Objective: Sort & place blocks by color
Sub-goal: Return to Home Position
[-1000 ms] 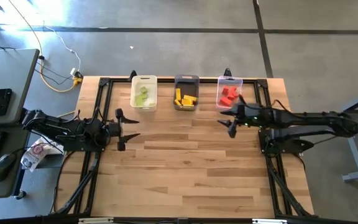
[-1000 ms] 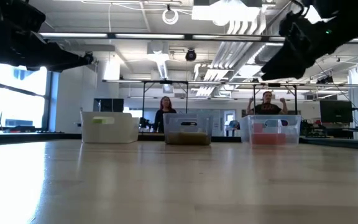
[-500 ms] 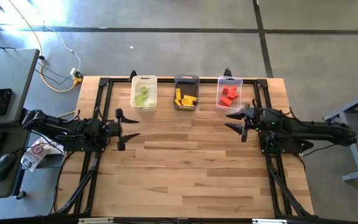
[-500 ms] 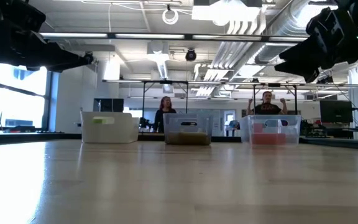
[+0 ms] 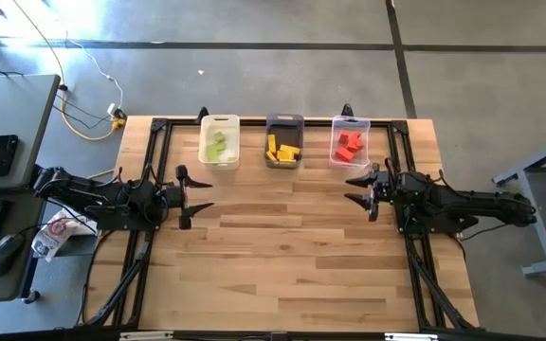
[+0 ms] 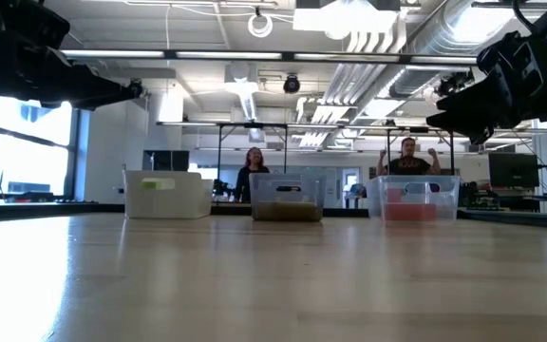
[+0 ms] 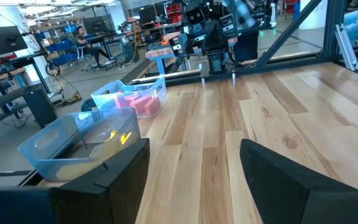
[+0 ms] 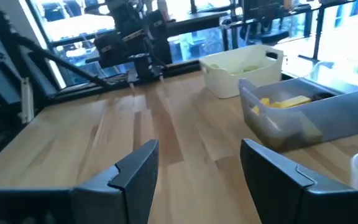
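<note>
Though blocks [image 5: 348, 147] in bins [image 5: 220, 119], wood table [image 5: 282, 256], ppl [image 6: 252, 171] beyond.

The wooden table [image 5: 282, 256] carries three bins in a row at its far edge: white bin [image 5: 220, 119], dark grey bin [image 5: 283, 119], clear bin [image 5: 351, 121]. One person [image 6: 253, 171] and a second person [image 6: 407, 160] are beyond it.

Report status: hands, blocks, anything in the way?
Left hand open at left side; right hand open beside clear bin. Green blocks in white bin, yellow blocks in dark bin, red blocks in clear bin. Nothing in the way.
</note>
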`<state>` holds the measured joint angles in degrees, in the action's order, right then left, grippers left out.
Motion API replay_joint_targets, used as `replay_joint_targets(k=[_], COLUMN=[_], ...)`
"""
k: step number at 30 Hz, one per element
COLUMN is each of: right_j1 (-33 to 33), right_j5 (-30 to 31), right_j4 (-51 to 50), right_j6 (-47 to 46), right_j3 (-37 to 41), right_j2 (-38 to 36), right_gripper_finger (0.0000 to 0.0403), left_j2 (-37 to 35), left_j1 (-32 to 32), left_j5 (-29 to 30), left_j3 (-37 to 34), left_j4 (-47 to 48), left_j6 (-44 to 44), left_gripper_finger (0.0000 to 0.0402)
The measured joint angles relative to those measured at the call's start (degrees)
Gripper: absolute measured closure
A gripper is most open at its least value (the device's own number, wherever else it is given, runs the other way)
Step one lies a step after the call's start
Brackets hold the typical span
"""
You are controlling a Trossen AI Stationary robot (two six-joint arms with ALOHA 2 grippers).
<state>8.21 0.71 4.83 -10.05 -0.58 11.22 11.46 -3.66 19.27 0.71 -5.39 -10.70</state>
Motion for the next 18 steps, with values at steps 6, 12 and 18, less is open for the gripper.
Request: replay_joint_targets(k=[6,12,18], right_j1=[0.0,0.04,0.02], right_j5=[0.32,6.79,7.3], right_j4=[-0.6,-2.76,-2.83], right_j6=[-0.36,-0.14,-3.37], right_j3=[0.03,0.0,-0.02], right_j2=[-0.09,0.49,0.74], right_gripper_finger=[0.019,0.019,0.019], left_j2=[0.0,-0.01,0.0], left_j1=[0.0,0.0,0.0], left_j5=[0.0,0.0,0.0], left_j3=[0.02,0.02,0.02], left_j4=[-0.01,-0.02,-0.02], left_j6=[0.0,0.01,0.0], left_gripper_finger=[0.0163,0.0163,0.0163])
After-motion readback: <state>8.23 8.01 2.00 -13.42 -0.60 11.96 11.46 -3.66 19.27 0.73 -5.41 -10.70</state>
